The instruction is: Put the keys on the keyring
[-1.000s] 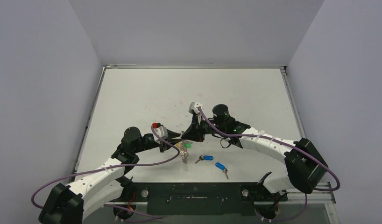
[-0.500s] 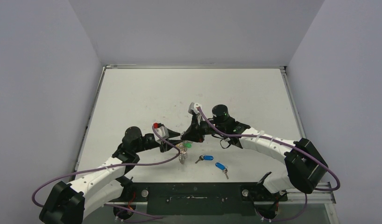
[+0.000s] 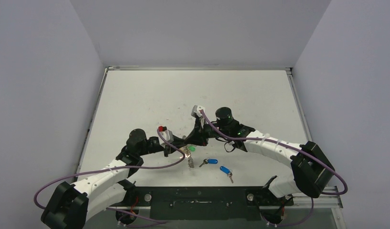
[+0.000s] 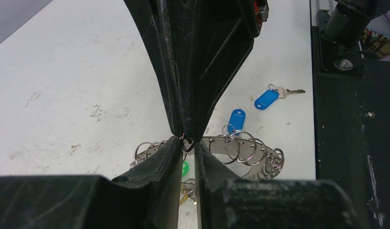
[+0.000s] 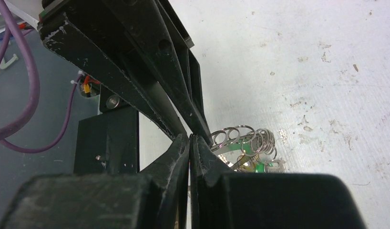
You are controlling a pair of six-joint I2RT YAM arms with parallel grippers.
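From above: shows the left gripper (image 3: 184,149) shifted slightly since a second ago, tip to tip with the right gripper (image 3: 187,142) over the keyring (image 3: 189,157); blue keys (image 3: 211,161) unmoved on the table (image 3: 150,105).
From left wrist: shows fingers (image 4: 159,162) a slit apart at one wire loop (image 4: 187,144), grip unclear.
From right wrist: shows fingers (image 5: 176,157) pressed shut, hold unclear, keyring just beyond.

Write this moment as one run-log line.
left gripper narrow gap at keyring, grip unclear | right gripper shut | two blue keys loose on table

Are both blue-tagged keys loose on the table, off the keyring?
Yes: the nearer blue-tagged key and the farther blue-tagged key lie on the table, apart from the keyring.
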